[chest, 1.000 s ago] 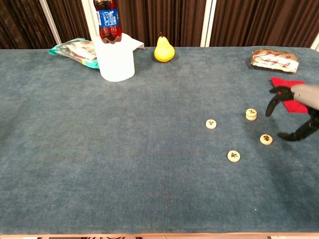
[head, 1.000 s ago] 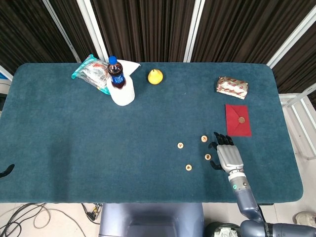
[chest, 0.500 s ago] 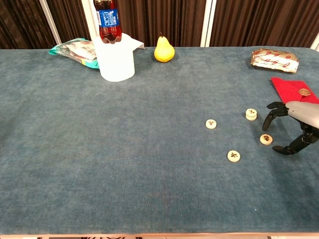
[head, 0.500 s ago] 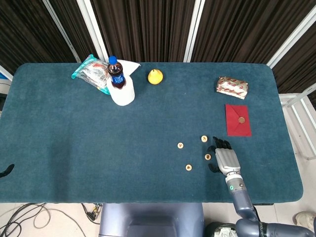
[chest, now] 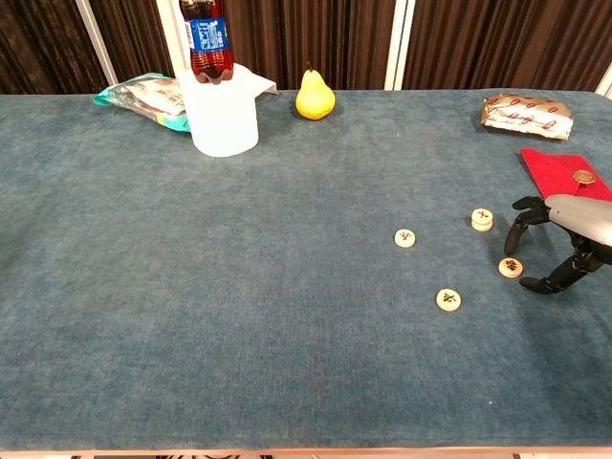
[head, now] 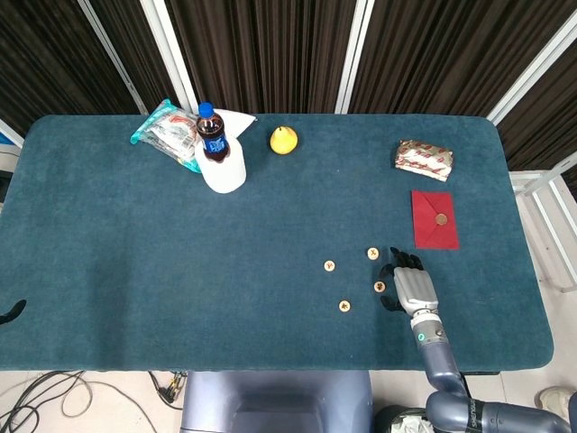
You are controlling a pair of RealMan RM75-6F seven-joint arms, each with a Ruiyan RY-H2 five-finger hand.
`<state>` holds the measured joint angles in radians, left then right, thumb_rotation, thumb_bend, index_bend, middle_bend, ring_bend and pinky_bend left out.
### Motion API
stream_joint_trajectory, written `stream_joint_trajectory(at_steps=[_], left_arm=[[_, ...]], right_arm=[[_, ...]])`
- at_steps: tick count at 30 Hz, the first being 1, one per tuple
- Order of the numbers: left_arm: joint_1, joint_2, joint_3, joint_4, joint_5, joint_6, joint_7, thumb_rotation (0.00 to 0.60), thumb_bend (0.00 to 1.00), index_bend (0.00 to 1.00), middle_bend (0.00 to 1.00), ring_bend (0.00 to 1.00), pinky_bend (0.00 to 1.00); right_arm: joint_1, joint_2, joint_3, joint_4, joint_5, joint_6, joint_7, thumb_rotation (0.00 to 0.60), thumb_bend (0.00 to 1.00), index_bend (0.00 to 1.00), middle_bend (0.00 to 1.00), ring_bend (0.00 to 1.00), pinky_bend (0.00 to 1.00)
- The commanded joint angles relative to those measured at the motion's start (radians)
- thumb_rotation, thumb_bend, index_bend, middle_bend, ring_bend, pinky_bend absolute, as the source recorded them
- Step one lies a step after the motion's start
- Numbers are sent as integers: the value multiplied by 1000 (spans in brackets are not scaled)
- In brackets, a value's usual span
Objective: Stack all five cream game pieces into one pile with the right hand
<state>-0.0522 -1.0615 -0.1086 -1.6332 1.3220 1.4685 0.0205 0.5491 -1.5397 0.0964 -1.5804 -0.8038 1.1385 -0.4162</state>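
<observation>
One right hand (fingers arched, apart)

Head view looks steeply down; chest view low, forward; both share the table.

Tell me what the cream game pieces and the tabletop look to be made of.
The cream game pieces, such as the one by the right hand, look like wood or matte plastic: pale, thick discs with dark markings on top and no shine. Which one, the pictures leave open. The tabletop looks like a felt or short-pile fabric cover: teal, dull, with a fuzzy, mottled texture.
</observation>
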Motion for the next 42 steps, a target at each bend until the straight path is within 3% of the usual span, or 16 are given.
stream_joint_trajectory(at_steps=[1,42], left_arm=[[0,0,0,0,0,0,0,600,165,55,0,0,0],[-1,-2,-2,-2,-6,0,10,600,165,56,0,0,0]], right_arm=[[0,-1,3,4,3,-5,-5,600,387,424,0,0,0],[3,-26,43,35,25,-39,-48,600,387,492,0,0,0]])
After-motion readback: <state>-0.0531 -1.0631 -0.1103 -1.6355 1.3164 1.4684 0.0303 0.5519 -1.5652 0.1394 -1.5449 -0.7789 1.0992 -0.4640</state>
